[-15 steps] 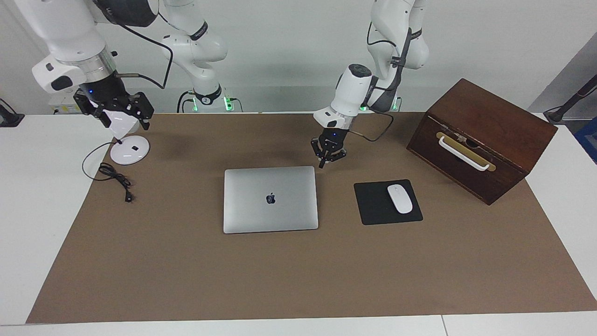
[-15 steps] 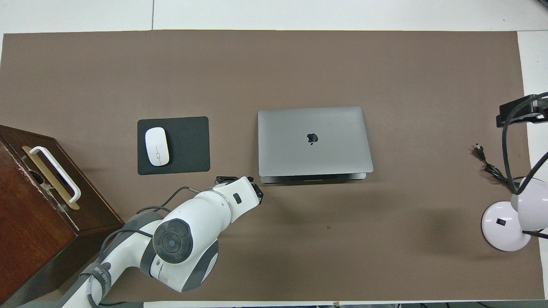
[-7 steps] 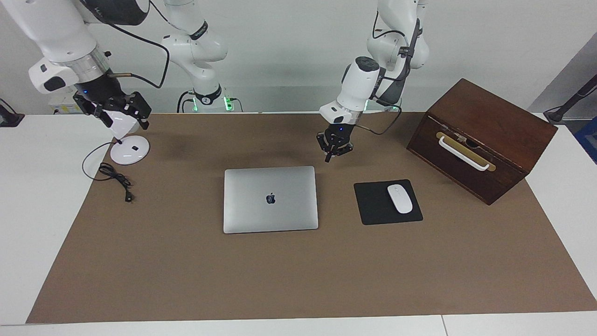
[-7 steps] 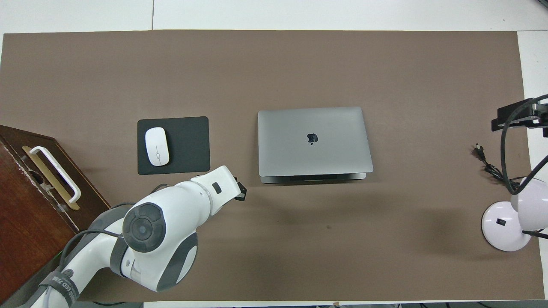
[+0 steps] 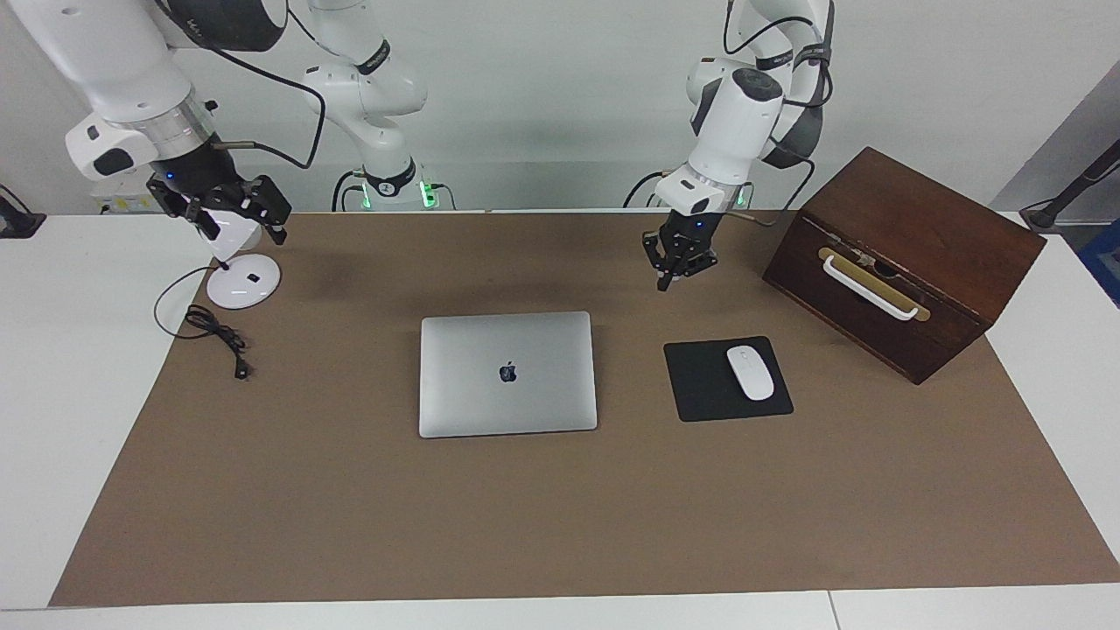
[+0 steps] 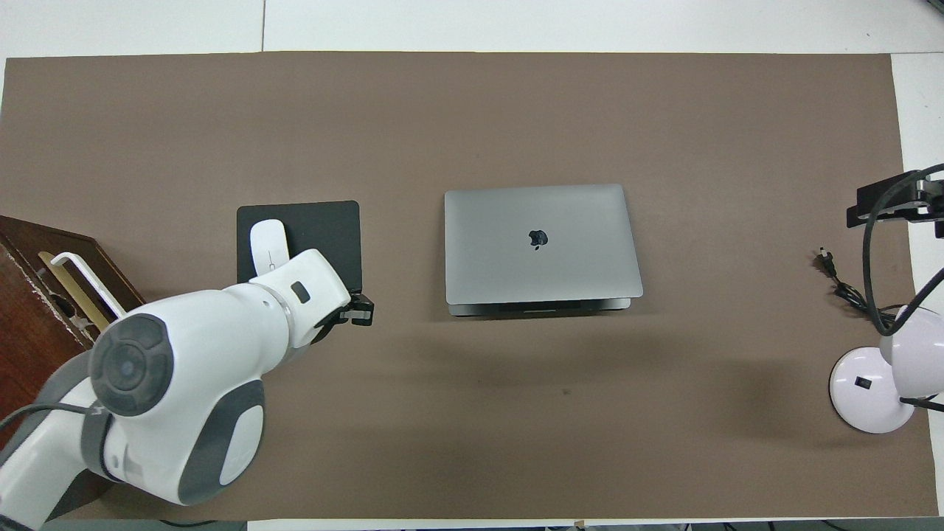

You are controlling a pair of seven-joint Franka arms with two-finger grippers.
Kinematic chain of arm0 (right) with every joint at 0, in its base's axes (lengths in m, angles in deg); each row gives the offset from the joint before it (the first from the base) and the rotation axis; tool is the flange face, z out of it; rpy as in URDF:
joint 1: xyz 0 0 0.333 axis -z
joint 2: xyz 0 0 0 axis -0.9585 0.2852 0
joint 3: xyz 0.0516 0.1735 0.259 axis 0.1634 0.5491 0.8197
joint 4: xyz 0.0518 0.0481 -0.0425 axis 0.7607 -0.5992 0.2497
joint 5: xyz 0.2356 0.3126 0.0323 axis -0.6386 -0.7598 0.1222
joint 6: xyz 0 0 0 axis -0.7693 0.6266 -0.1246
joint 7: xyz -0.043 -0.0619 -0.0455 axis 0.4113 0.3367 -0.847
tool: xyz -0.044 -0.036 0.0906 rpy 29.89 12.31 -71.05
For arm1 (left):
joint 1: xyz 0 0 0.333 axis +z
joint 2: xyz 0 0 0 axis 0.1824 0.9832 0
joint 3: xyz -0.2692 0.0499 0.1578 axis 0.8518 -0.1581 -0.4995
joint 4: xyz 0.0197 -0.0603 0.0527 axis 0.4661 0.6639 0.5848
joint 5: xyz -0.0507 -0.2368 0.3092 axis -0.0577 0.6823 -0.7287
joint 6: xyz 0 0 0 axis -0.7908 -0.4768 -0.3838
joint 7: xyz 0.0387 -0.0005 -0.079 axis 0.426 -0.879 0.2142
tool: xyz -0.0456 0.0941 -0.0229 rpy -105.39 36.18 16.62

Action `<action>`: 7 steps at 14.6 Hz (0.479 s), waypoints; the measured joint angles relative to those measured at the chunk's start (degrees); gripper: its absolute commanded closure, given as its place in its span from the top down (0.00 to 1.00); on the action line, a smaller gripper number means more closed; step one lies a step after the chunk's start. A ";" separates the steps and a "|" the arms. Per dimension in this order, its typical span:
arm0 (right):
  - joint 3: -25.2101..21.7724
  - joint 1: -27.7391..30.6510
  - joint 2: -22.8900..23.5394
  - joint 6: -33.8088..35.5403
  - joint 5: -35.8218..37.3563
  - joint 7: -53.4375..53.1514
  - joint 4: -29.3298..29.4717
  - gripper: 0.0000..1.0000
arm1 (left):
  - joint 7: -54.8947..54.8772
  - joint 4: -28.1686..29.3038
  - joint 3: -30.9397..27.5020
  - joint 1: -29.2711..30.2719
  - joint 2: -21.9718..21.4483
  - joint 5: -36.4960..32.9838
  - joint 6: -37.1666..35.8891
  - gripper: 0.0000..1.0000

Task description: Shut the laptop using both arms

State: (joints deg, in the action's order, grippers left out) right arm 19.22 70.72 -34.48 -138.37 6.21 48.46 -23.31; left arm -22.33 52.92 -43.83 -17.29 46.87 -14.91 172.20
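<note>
Laptop (image 5: 507, 374) lid: smooth matt silver-grey metal. Mouse pad (image 5: 726, 379): matt black, cloth-like. Mouse (image 5: 750, 372): glossy white plastic. Box (image 5: 903, 262): dark polished wood. Brown mat (image 5: 560, 516) on my counter: matt, paper-like. My arm shells: glossy white plastic.

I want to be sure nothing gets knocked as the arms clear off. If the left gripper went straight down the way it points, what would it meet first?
Probably bare brown mat. The left gripper, shut, points down over the mat, between the robots and the mouse pad. Depth is uncertain; it may just clip the pad's nearer edge.
</note>
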 measured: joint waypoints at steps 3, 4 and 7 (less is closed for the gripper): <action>-0.26 0.01 0.00 0.00 0.00 0.00 -0.03 1.00 | -0.06 -4.78 -0.04 3.45 -0.88 -2.72 -7.73 0.00; -0.35 0.01 -0.01 0.00 0.00 0.00 -0.03 1.00 | -0.09 -6.25 -0.07 4.43 -0.99 -4.01 -10.17 0.00; -0.56 0.01 -0.03 0.00 0.00 0.00 -0.03 1.00 | -0.98 -8.62 -0.07 7.37 -1.38 -6.27 -14.75 0.37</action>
State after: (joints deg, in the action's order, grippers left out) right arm 18.66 70.73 -34.51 -138.37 6.21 48.46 -23.34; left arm -23.31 44.30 -43.90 -9.92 45.49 -21.18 157.45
